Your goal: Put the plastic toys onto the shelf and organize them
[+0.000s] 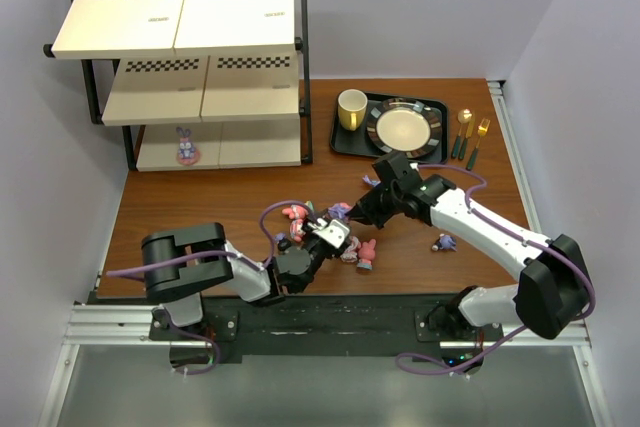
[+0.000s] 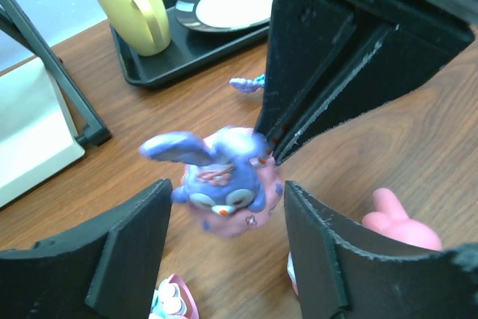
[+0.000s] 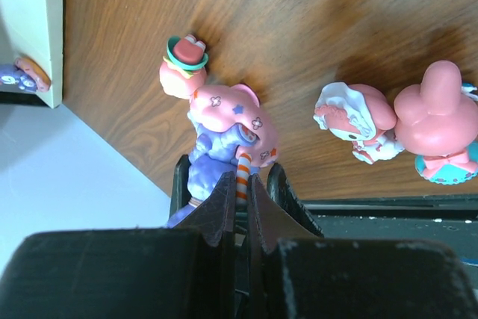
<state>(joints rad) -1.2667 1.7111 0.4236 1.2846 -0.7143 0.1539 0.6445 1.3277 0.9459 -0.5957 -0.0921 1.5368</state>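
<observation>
- Left gripper (image 2: 226, 203) sits closest to the lens, its jaws spread to either side of the purple bunny figurine (image 2: 216, 181), with a gap showing on the left side.
- That bunny, on its pink base, is in mid-table, well apart from the shelf.
- Right gripper (image 3: 239, 184) reaches in from 1 o'clock in the left wrist view, jaws pressed together on the bunny's striped stick (image 3: 243, 163).
- This looks like a handover. The left jaws should close squarely on body and base before the right lets go, since the thin stick may let the toy swivel.
- At 3 o'clock in the right wrist view a pink bunny-eared figurine (image 3: 441, 121) lies near, so keep clear of it.
- Seen from overhead, the shelf (image 1: 180, 17) stands at 10 o'clock. Its bottom board carries a second purple bunny (image 1: 186, 145), a sensible neighbour.
</observation>
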